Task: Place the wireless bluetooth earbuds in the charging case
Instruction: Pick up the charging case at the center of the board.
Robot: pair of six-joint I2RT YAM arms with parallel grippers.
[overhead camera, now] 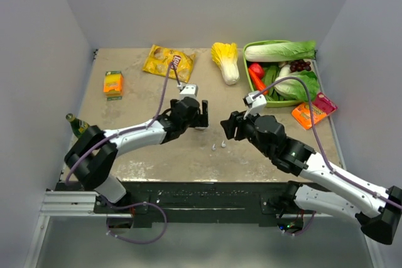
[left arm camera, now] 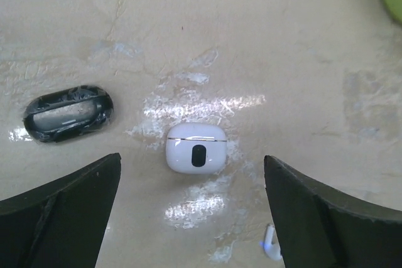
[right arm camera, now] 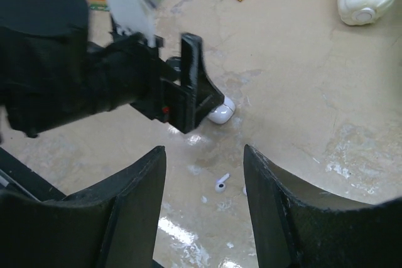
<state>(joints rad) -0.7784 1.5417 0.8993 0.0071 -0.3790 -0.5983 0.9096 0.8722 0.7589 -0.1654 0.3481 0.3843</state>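
Stage: judged early | white charging case closed on desk | white earbud loose nearby | left pincer wide open, empty | right pincer open, empty

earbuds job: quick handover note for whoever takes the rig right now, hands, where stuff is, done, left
Left hand: open, empty, over the white case, which looks shut.
Right hand: open, empty, above the white earbuds lying loose on the table.
Black oval case lies beside the white one; black buds not in view.
Done: nothing that shows.
Left: open the case, pick up the buds, seat them.
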